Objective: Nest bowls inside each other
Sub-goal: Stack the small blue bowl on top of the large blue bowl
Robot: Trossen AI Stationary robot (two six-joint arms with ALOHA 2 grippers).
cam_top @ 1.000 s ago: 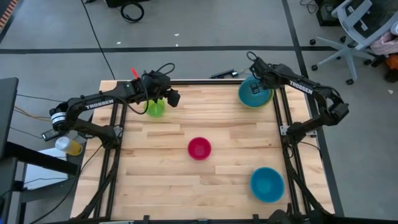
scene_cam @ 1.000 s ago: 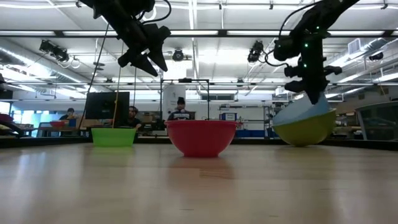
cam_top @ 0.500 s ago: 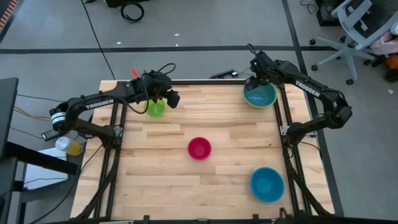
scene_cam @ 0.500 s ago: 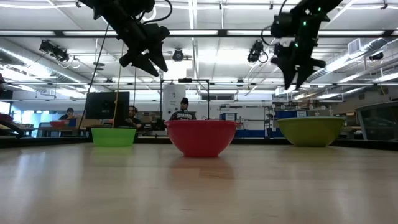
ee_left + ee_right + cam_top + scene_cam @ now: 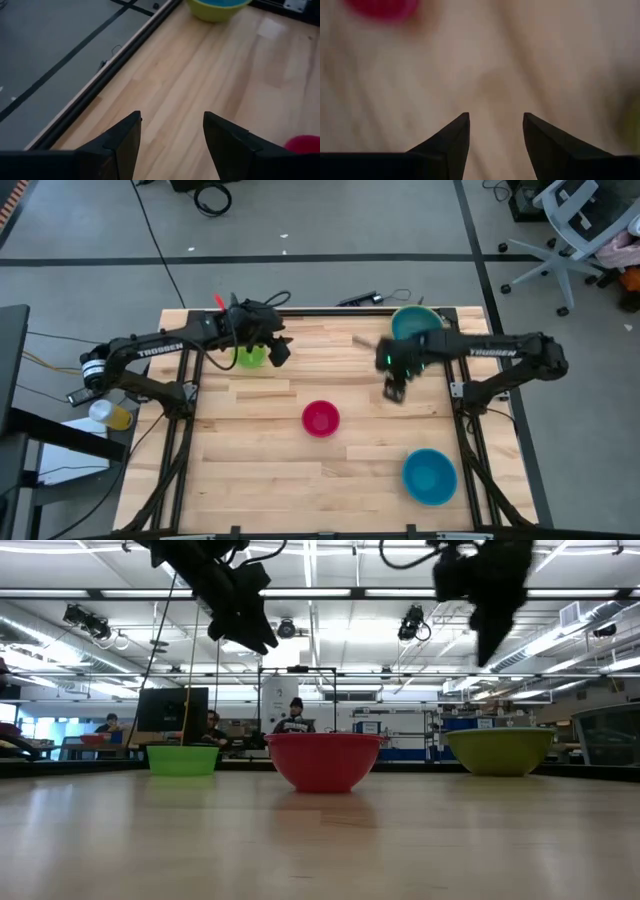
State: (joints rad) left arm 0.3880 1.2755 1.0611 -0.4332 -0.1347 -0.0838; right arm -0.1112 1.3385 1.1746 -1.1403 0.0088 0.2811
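The olive-green bowl (image 5: 404,315) stands at the table's far right with the light blue bowl (image 5: 418,326) nested level inside it. Near the far left rests the lime-green bowl (image 5: 249,357). The magenta-red bowl (image 5: 321,419) sits mid-table and the teal-blue bowl (image 5: 430,476) near the right front. My left gripper (image 5: 172,130) hangs open and empty in the air beside the lime-green bowl, on its right. My right gripper (image 5: 495,130), also open and empty, is high over the table (image 5: 393,390) between the olive-green and magenta-red bowls.
Bare wood lies between the bowls and along the near left part of the table (image 5: 230,480). A black frame rail (image 5: 95,95) runs along the far edge. Cables lie beyond the far edge, and an office chair (image 5: 575,220) stands off the table's far right.
My right gripper has opened and let go of the light blue bowl, which was tilted in the olive-green bowl and now rests level in it. The gripper then swung fast from the far right corner toward the table's middle, turning as it went. My left gripper has rolled a little in place.
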